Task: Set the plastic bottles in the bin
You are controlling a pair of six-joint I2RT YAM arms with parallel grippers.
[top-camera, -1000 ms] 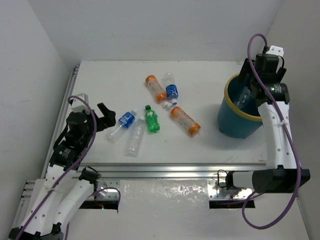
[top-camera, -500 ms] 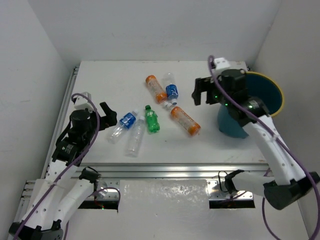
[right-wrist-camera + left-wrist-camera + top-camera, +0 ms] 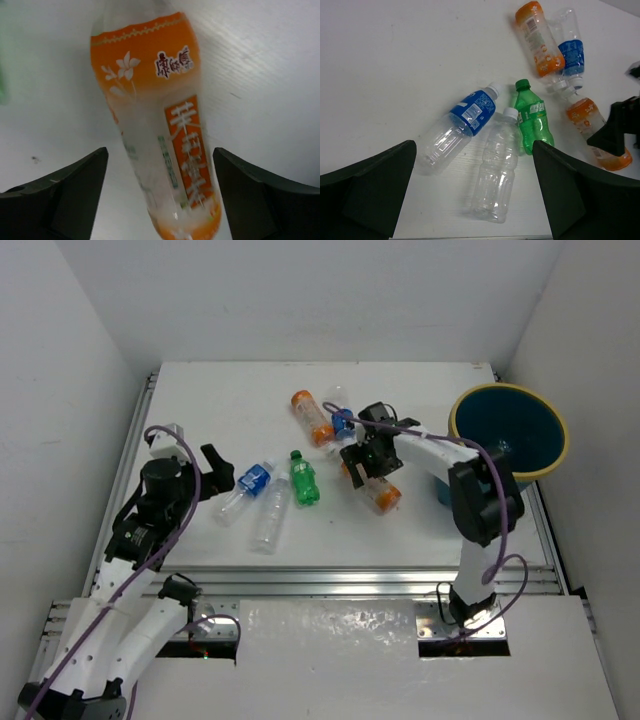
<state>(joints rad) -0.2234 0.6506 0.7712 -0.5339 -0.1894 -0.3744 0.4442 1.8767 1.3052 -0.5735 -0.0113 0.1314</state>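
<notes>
My top camera looks down from above and behind me on the whole table [image 3: 230, 390]. My left wrist camera looks from farther off, past my left fingers [image 3: 365, 195], at the green bottle [image 3: 532, 122] and its neighbours. My right wrist camera hangs close over one orange bottle [image 3: 160, 130]; all three views share it.

On the white table [image 3: 220, 400] lie six plastic bottles [image 3: 303, 480], two orange, one green, two blue-labelled and one plain clear, and the teal bin [image 3: 520, 415] sits at its right edge.

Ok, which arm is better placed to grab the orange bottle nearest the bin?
Right: the right gripper, open, straddles that orange bottle, with the bin close by; the left gripper is well away.
</notes>
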